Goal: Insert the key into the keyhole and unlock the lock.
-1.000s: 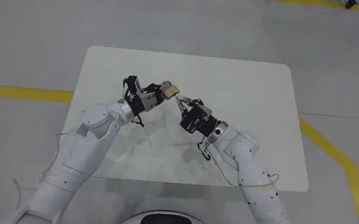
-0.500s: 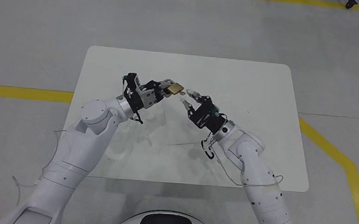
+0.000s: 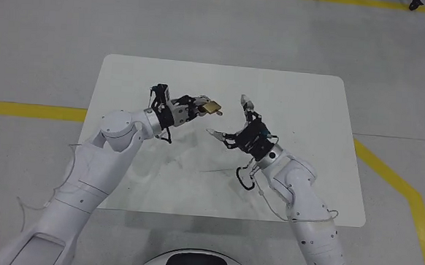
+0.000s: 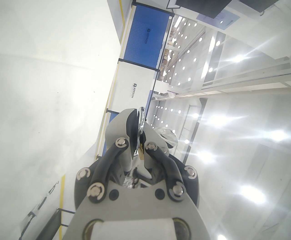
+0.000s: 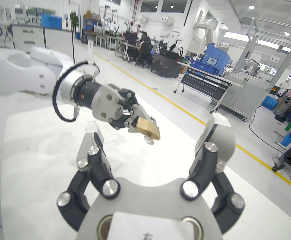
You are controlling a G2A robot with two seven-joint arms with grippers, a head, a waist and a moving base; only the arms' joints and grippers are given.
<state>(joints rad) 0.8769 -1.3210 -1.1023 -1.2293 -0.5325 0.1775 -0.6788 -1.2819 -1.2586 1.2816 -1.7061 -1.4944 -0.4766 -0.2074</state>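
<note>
The key looks seated in the lock clamped by the left pincer; the right pincer, wide open and empty near the lock, has just let go of the key and is backing away.

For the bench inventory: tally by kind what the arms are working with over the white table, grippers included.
Padlocks: 1, the brass padlock with silver shackle, clamped in the left gripper
Keys: 1, the small silver key sticking out of the padlock's end
Grippers: 2, the left gripper shut, the right gripper open
Total: 4
</note>
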